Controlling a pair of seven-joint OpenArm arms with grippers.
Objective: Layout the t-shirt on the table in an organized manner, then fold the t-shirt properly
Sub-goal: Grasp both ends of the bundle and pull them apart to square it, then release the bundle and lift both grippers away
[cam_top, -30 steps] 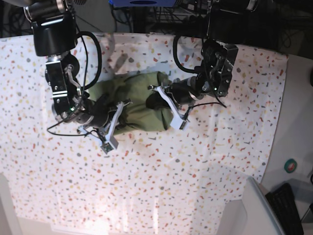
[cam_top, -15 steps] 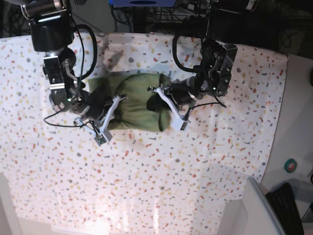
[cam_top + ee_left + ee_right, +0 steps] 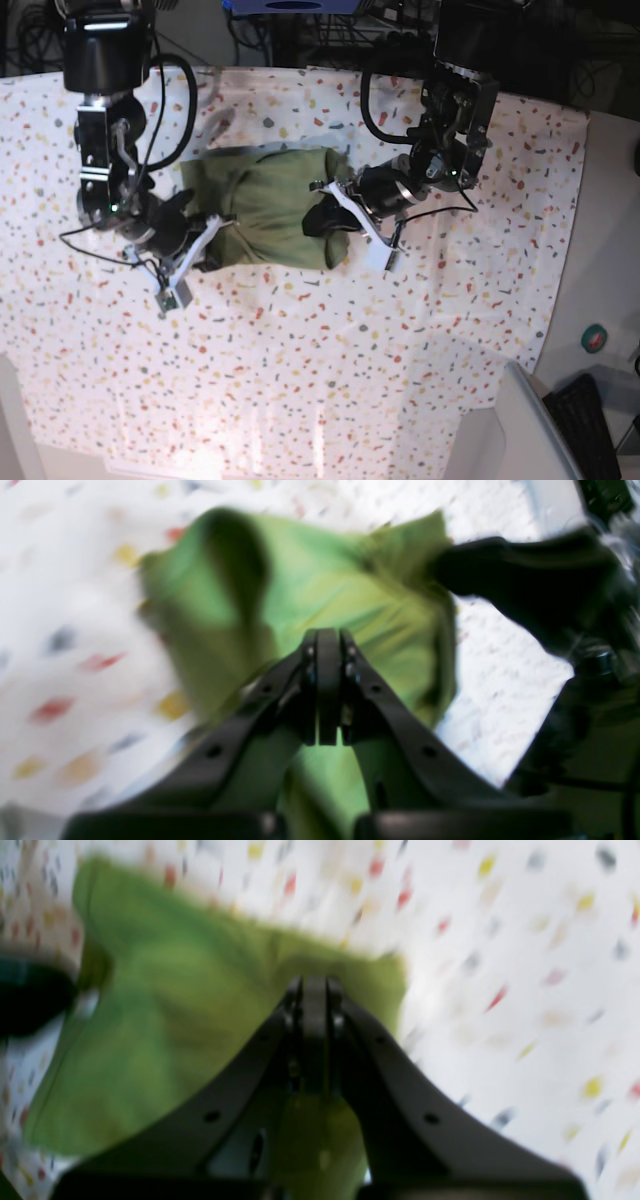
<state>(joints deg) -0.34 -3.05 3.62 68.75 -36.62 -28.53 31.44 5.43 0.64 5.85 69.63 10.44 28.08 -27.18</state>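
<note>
T-shirt (image 3: 270, 205) now wider between arms

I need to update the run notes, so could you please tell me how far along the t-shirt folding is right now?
Late. Done: the t-shirt is folded into a compact, rough rectangle on the table. In hand: the left gripper and right gripper are each shut on fabric at opposite ends of the bundle, apparently to straighten it. Left: straightening and tidying the folded bundle.
</note>
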